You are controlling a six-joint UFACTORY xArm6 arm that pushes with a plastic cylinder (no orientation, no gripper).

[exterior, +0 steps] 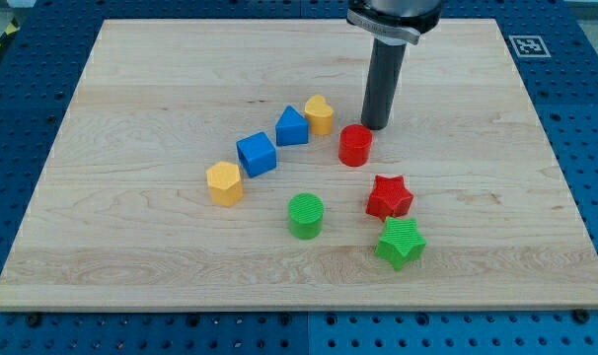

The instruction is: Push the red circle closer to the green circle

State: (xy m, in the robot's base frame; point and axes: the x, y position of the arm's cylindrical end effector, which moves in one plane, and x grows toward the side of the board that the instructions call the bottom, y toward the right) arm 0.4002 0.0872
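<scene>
A: What is the surface (131,79) like?

B: A pale wooden board with visible grain, lying on a blue perforated bench (13,108). A black-and-white marker tag (529,45) sits at the board's top right corner.

A: Where is there room?

B: The blocks cluster near the middle. The board's top left, whole left side, right side and bottom strip are bare wood, and no block lies near any edge.

A: And the red circle (355,145)?

B: A short red cylinder with a ribbed side, upright, just above centre. A yellow block (319,114) and a blue block (291,126) lie to its left; a red star (389,196) sits below and to its right, apart from it. The green circle (305,215) stands lower and to the view's left, with open wood between them.

A: The end effector?

B: A plain dark rod with nothing to spread or pinch. My tip (376,127) rests on the board just above and right of the red circle, very close; I cannot tell whether they touch.

A: Anything else?

B: A blue cube (257,154), a yellow hexagon-like block (224,182) and a green star (400,243).
</scene>
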